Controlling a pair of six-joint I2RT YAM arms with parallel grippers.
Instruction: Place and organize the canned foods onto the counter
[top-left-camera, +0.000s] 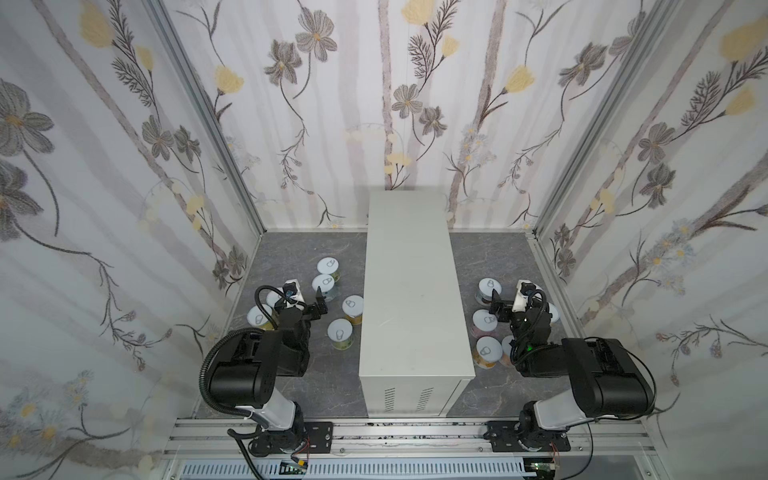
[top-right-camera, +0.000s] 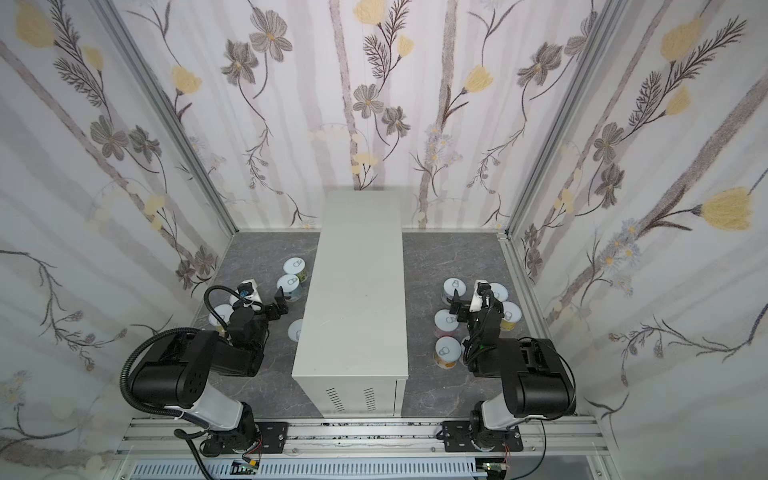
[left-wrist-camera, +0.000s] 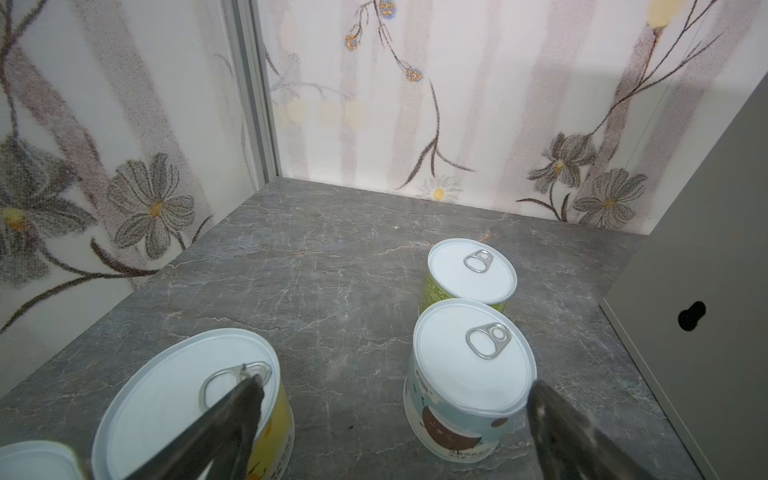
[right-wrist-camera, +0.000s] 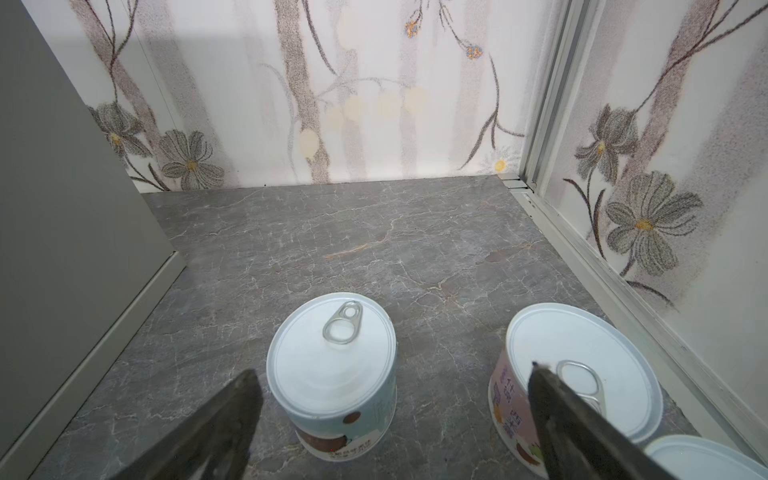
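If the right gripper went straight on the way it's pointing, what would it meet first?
Probably the upright pale blue can just ahead of the right gripper, lined up between its open jaws; depth is hard to judge.

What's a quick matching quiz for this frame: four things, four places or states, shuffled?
Things:
1 counter
2 left tool
3 pink-label can
4 green-label can

Places or states:
a on the floor, right of the counter
b open, holding nothing
c vent slots on its near end
d on the floor, left of the counter

Pairs: 1-c, 2-b, 3-a, 4-d
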